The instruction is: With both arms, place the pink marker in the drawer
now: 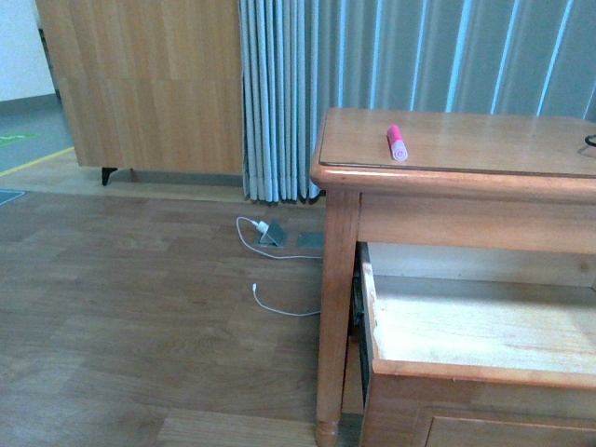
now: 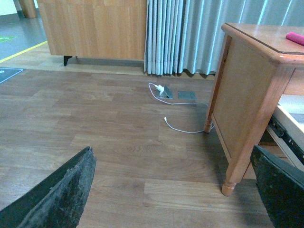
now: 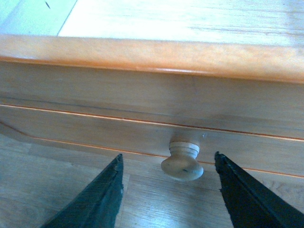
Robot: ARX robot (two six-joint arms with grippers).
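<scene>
The pink marker (image 1: 398,143) lies on the wooden cabinet top (image 1: 484,140), near its left front edge; its end also shows in the left wrist view as the marker (image 2: 295,38). Below, the drawer (image 1: 484,371) stands pulled out, its pale inside bare. In the right wrist view my right gripper (image 3: 168,156) is open in front of the drawer front (image 3: 142,95), with the round pale knob (image 3: 183,162) between its fingertips, untouched. My left gripper (image 2: 173,190) is open low over the floor, left of the cabinet's front leg (image 2: 237,156), holding nothing. Neither arm shows in the front view.
A white cable (image 1: 279,303) and a grey floor socket (image 1: 273,233) lie on the wood floor left of the cabinet. Grey curtains (image 1: 279,93) and a wooden wardrobe (image 1: 140,84) stand behind. A black object (image 1: 590,142) sits at the cabinet top's right edge.
</scene>
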